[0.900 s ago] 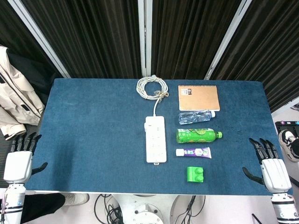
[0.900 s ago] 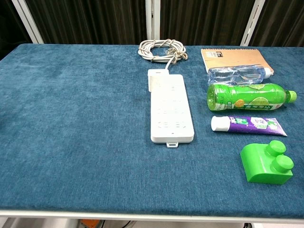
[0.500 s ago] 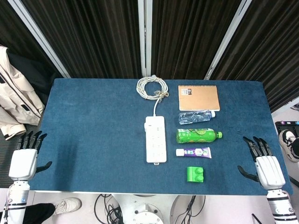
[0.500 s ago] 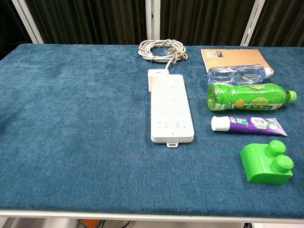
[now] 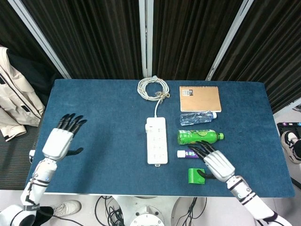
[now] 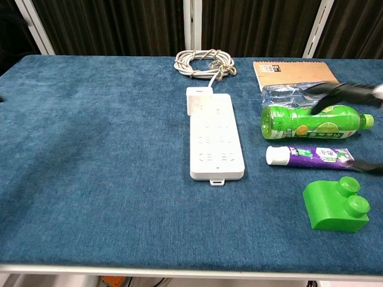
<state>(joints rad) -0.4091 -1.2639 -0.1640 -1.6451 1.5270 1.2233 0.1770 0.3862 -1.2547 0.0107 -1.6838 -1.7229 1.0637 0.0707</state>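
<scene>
Toothpaste tube [image 6: 316, 156] lies under our right hand [image 5: 214, 161], fingers spread, holding nothing; we judge reaching underway, closing next.

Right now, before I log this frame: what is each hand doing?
Left hand: open, fingers spread, holding nothing, over bare table.
Right hand: open, holding nothing, above the toothpaste tube and green block.

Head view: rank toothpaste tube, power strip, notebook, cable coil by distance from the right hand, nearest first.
From the right hand:
1. Toothpaste tube, right under the fingertips.
2. Power strip, to its left, mid-table.
3. Notebook, beyond the two bottles, toward the far edge.
4. Cable coil, far edge, left of the notebook.
</scene>
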